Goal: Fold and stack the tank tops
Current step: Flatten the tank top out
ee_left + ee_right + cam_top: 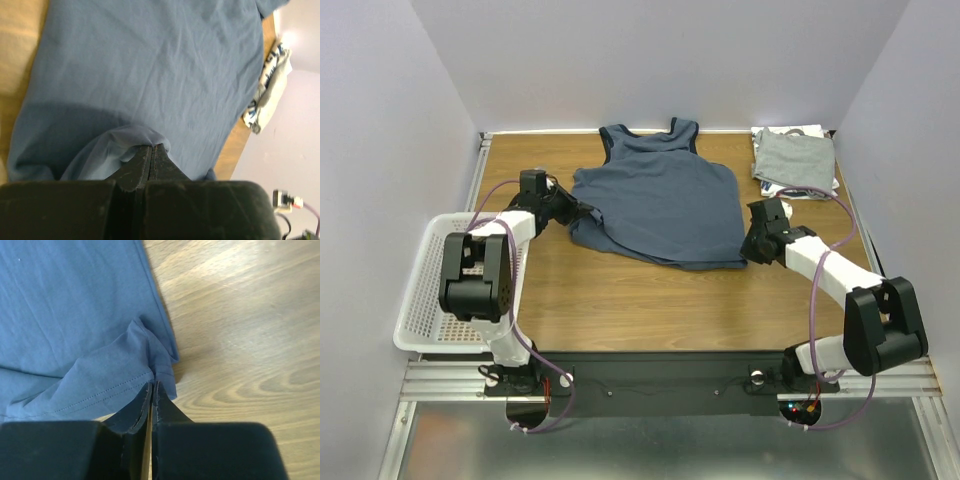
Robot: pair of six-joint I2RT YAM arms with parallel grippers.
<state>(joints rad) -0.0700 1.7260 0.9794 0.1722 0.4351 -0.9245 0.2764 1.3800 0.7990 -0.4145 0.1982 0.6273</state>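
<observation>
Well off to the left of the left gripper [151, 146], out past its elbow, a white mesh basket [420, 290] sits at the left edge of the wooden table [620, 305]. The left gripper's fingers [142, 167] are pressed flat together, leaving only a thin seam between the jaws. A bunched fold of the slate-blue tank top [660, 195] is caught at their tips, and the cloth humps up over them.

Beyond those fingertips the shirt spreads out flat, with its neckline and straps toward the far wall and its hem toward the arms. It lies between the two pairs of fingers. One pair pinches it at its left side near the hem, and the other at its right hem corner.

The right gripper [151, 384] is clamped in the same way. Its fingers [167, 412] meet on the stitched hem corner, which rises in a small peak just ahead of the tips. To the right of them is bare wood.

Far past the right fingers, in the back right corner of the table, a folded light grey tank top [792, 156] rests on a white garment [817, 131] with dark print. This pile lies apart from the blue shirt.
</observation>
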